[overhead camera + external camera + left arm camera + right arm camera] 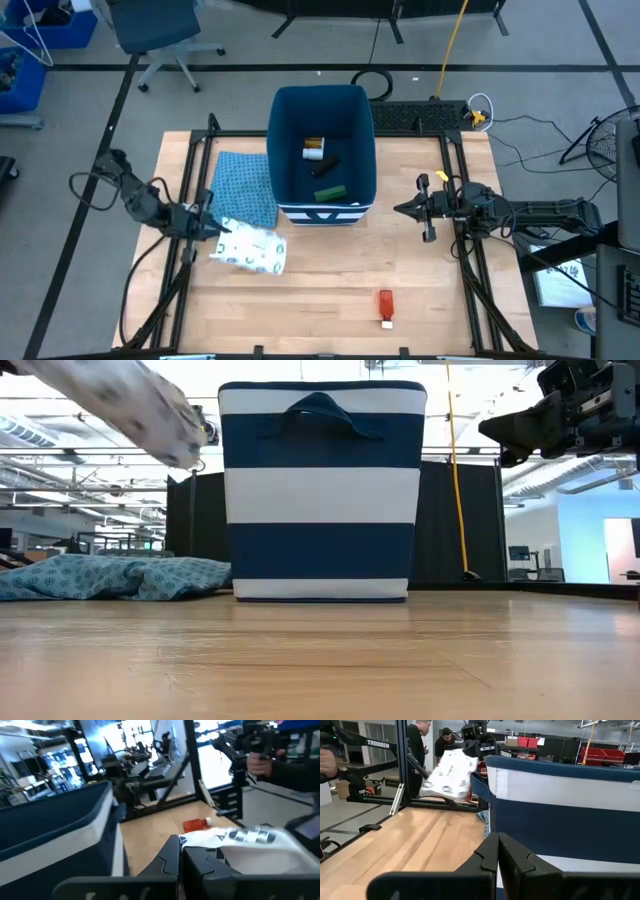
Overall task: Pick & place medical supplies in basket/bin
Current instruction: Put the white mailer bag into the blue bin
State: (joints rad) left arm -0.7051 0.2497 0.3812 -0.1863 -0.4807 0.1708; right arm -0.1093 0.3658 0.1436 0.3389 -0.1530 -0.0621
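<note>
The white patterned packet [252,250] is lifted off the table near the left side, in my left gripper [215,228], which is shut on it; the low view shows the packet [130,400] high up. The dark-blue bin [322,105] stands at the middle far side. Inside it lie the orange pill bottle [314,149], the black bar [327,163] and the green box [330,192]. The red white-tipped tube [385,306] lies flat on the table near the near edge. My right gripper [402,210] hovers shut, right of the bin. A small white piece shows in the bin beside the orange pill bottle. My left gripper pinches the packet between its two fingers at the packet's left edge [186,840]. The fingers come roughly level from the table's left. The packet [250,837] is lifted clear and stretches away from the fingers toward the table's right.
A light blue cloth [246,186] lies crumpled on the table left of the bin, touching its base. Black frame rails run along the table's left and right sides. People stand in the room beyond the table [417,740]. Bare wood lies between the packet and the tube.
</note>
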